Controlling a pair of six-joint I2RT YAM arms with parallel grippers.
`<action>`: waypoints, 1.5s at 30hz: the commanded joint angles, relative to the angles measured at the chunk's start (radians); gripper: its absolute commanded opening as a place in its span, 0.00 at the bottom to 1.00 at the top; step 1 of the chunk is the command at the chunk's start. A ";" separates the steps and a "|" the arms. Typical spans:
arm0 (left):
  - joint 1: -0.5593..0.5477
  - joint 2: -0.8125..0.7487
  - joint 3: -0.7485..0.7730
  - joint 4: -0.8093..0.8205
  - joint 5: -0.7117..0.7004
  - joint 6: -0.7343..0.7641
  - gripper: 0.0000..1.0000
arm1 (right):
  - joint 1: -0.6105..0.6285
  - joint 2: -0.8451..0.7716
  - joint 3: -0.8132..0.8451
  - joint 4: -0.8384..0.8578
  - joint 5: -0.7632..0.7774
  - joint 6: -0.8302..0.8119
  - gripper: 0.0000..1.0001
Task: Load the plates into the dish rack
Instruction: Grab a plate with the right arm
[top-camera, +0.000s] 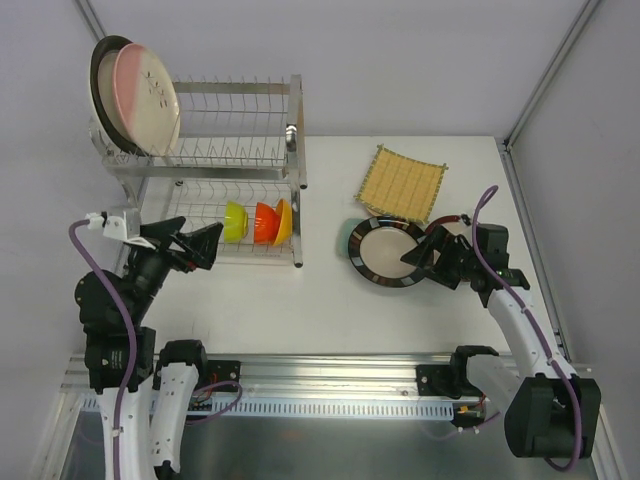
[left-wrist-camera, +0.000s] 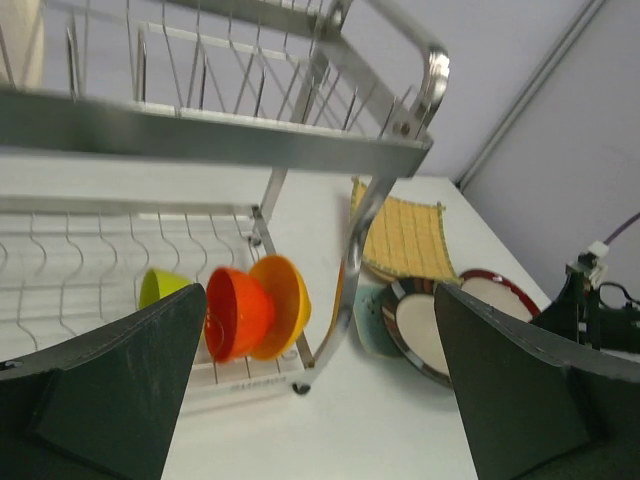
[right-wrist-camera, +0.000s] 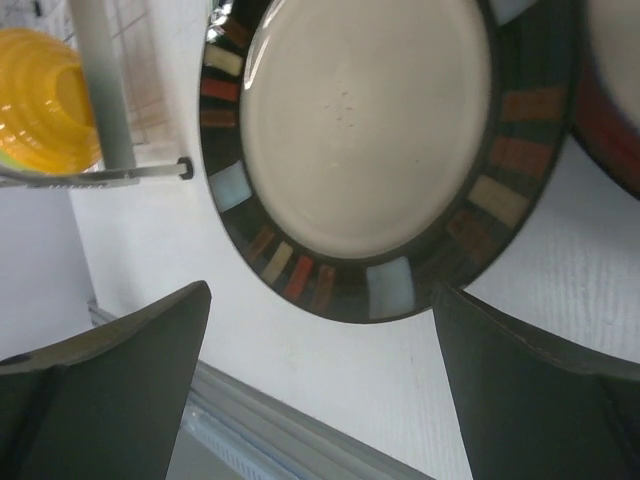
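The silver wire dish rack (top-camera: 250, 125) stands at the back left. Its upper tier holds a dark-rimmed plate (top-camera: 101, 62) and a pink-and-white plate (top-camera: 148, 95), both upright. On the table lie a dark-rimmed cream plate (top-camera: 385, 252), a yellow woven square mat (top-camera: 402, 183), a red-rimmed plate (top-camera: 458, 220) and a pale teal dish (left-wrist-camera: 370, 320) partly under the cream plate. My right gripper (top-camera: 425, 248) is open and empty just over the cream plate's right rim (right-wrist-camera: 365, 130). My left gripper (top-camera: 203, 235) is open and empty in front of the rack's lower tier.
Green (top-camera: 234, 221), orange (top-camera: 264, 222) and yellow (top-camera: 284, 222) bowls sit in the rack's lower tier. The rack's front corner post (left-wrist-camera: 365, 240) stands between my left gripper and the plates. The table's right edge runs close behind my right arm.
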 joint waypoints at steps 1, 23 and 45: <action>-0.017 -0.088 -0.093 -0.052 0.015 -0.038 0.99 | 0.007 -0.040 0.037 -0.053 0.141 0.014 0.97; -0.074 -0.231 -0.443 -0.096 -0.115 -0.013 0.99 | 0.007 0.099 -0.090 0.197 0.258 0.207 0.79; -0.074 -0.090 -0.425 -0.063 0.121 -0.056 0.99 | 0.007 0.281 -0.129 0.404 0.195 0.264 0.49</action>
